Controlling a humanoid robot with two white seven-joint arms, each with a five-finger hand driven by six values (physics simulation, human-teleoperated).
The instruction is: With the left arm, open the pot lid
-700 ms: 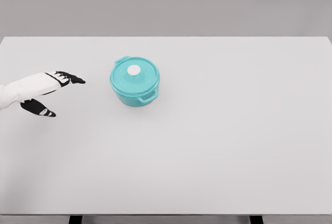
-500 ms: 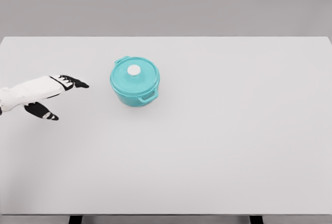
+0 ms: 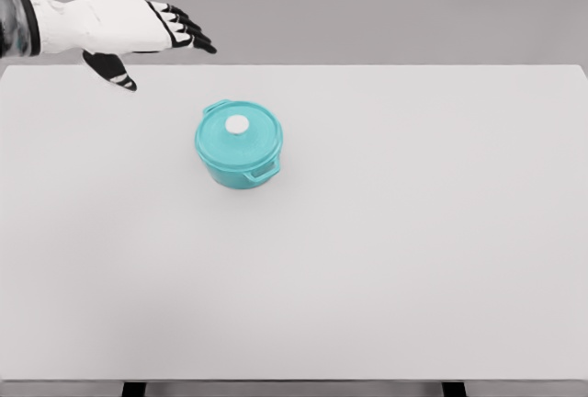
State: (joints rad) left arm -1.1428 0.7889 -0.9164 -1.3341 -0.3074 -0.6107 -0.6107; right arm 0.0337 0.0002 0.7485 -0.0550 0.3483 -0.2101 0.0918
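Observation:
A teal pot [image 3: 239,153] stands on the white table [image 3: 386,232], left of the middle. Its teal lid [image 3: 241,131] sits closed on top, with a white round knob [image 3: 238,124] at its centre. Two small handles stick out at the pot's upper left and lower right. My left hand [image 3: 161,43] hangs high over the table's far left edge, up and to the left of the pot. Its fingers are spread, the thumb points down, and it holds nothing. The right arm is out of view.
The table's far edge [image 3: 367,65] runs just behind the pot, with a plain grey wall beyond it. Two dark table legs [image 3: 134,389] show at the bottom edge.
My left hand has risen sharply from low beside the table's left edge to high above its far edge, and moved right toward the pot. The pot has not moved.

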